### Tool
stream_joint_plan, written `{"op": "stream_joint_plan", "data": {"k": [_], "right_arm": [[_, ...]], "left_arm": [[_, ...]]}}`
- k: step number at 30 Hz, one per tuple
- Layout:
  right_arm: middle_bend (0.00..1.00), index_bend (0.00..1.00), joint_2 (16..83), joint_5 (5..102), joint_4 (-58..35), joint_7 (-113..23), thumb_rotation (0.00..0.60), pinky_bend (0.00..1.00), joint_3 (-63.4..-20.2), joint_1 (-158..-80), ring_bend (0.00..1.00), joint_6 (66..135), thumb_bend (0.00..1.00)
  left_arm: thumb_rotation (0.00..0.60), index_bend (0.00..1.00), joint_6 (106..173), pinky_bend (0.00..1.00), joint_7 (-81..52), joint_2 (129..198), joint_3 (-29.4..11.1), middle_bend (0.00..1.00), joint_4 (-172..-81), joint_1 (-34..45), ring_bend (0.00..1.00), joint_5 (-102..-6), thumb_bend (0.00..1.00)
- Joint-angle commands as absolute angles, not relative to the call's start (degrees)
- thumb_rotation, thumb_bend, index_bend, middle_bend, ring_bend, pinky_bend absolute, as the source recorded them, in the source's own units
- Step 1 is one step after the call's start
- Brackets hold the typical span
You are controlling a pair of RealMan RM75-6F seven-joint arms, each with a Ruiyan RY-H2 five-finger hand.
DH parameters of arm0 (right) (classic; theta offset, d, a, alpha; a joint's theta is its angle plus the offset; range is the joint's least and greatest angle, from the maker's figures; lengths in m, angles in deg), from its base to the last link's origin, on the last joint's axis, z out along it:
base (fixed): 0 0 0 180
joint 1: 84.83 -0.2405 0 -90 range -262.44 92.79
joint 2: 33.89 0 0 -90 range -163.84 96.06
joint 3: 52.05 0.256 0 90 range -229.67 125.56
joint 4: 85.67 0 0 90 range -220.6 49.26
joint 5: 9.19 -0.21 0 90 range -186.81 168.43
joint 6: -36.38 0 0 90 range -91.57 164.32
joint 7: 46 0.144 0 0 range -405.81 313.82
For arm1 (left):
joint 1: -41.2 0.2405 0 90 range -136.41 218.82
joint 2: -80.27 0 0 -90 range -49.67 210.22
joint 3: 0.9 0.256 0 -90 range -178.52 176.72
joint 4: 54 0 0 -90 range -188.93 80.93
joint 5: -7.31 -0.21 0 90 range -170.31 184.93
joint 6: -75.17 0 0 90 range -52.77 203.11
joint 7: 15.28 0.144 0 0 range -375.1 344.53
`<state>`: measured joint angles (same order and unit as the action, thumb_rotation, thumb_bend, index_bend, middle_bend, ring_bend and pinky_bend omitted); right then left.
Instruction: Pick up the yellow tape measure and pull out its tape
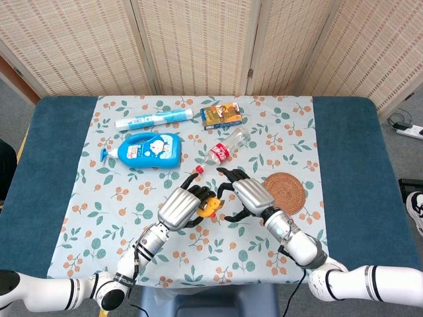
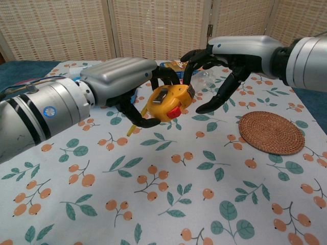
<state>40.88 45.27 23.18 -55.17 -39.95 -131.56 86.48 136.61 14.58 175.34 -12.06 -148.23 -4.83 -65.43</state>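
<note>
The yellow tape measure [image 2: 170, 101] is held clear of the tabletop [image 1: 350, 165], over the near middle of the flowered cloth [image 2: 168, 194]. The left hand [image 2: 134, 84] grips it, with dark fingers curled around the case from behind and below. This leaves the case's front face and red button turned toward the other hand, apparently to present the tape outlet for a pull.

The right hand [image 2: 225, 61] holds nothing. Its fingers are spread and arched, with the fingertips [image 2: 190, 55] just beside the top edge of the case. Whether they touch it cannot be told. No length of tape is seen drawn out of the case, so the pull is judged not yet done.

A woven coaster [image 2: 272, 132] lies on the cloth to the right. Toward the far edge lie a clear bottle [image 1: 227, 146], a blue bottle [image 1: 147, 149], a tube [image 1: 153, 118] and a small box [image 1: 221, 115], all but the clear bottle well apart from the hands.
</note>
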Motion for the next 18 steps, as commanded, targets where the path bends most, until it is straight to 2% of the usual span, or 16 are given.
{"op": "stream_joint_plan", "data": {"k": [1,11,18], "right_arm": [[0.08,0.53,40.8,45.4,23.2,-55.1,0.600,0.00,-40.1,-131.5,0.10,86.6,0.20],[0.12,0.61,40.5,45.2,22.5,-54.0,0.600,0.00,-40.6,-131.2,0.11,86.5,0.20],[0.14,0.63,41.4,45.4,21.6,-53.5,0.600,0.01,-40.4,-131.2,0.12,87.0,0.20]], "left_arm": [[0.600,0.54,136.7,0.10,14.6,175.3,-12.1,0.52,-148.1,-4.9,0.44,-65.2,0.39],[0.600,0.54,136.8,0.10,14.5,175.4,-11.9,0.53,-147.6,-5.0,0.44,-64.8,0.39],[0.600,0.54,136.8,0.10,14.5,176.0,-11.6,0.53,-147.0,-5.2,0.44,-64.6,0.39]]}}
